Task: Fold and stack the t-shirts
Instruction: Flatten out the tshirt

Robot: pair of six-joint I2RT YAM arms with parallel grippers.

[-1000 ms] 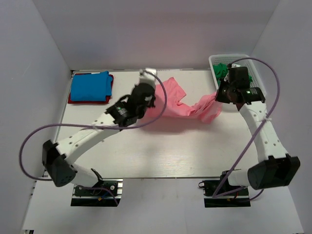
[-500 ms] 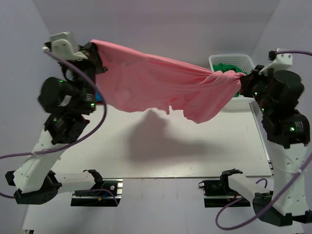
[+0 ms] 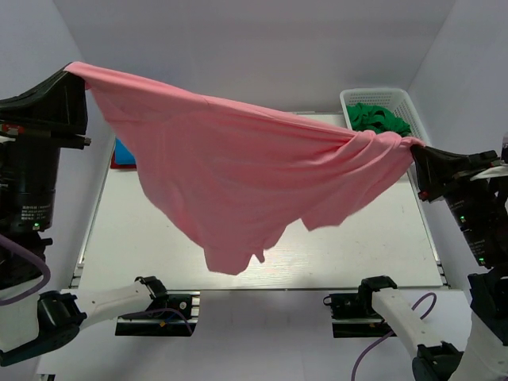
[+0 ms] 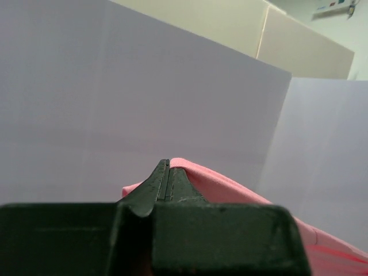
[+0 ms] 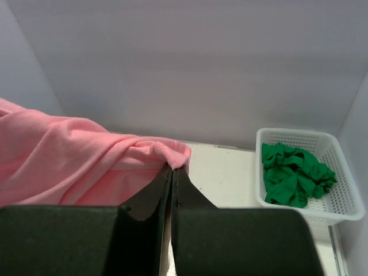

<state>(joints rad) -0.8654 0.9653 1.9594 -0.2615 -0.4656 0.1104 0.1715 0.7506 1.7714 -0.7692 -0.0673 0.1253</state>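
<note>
The salmon pink t-shirt [image 3: 238, 175] hangs spread in the air high above the table, stretched between both grippers. My left gripper [image 3: 70, 70] is shut on its upper left corner; the left wrist view shows the cloth [image 4: 230, 187] at the closed fingertips [image 4: 167, 164]. My right gripper [image 3: 416, 148] is shut on a bunched corner at the right; the right wrist view shows the cloth [image 5: 75, 155] pinched at the tips [image 5: 173, 168]. The folded blue t-shirt [image 3: 120, 148] on the red t-shirt [image 3: 116, 163] is mostly hidden behind the pink cloth. Dark green t-shirts [image 3: 381, 119] lie in the basket.
The white lattice basket [image 3: 405, 99] stands at the table's far right corner, also in the right wrist view [image 5: 339, 172]. White walls enclose the table on the left, back and right. The arm bases sit at the near edge.
Both grippers have risen and moved apart and toward the camera, lifting the pink t-shirt off the table and spreading it wide in the air; its lower hem now hangs lower in view.
</note>
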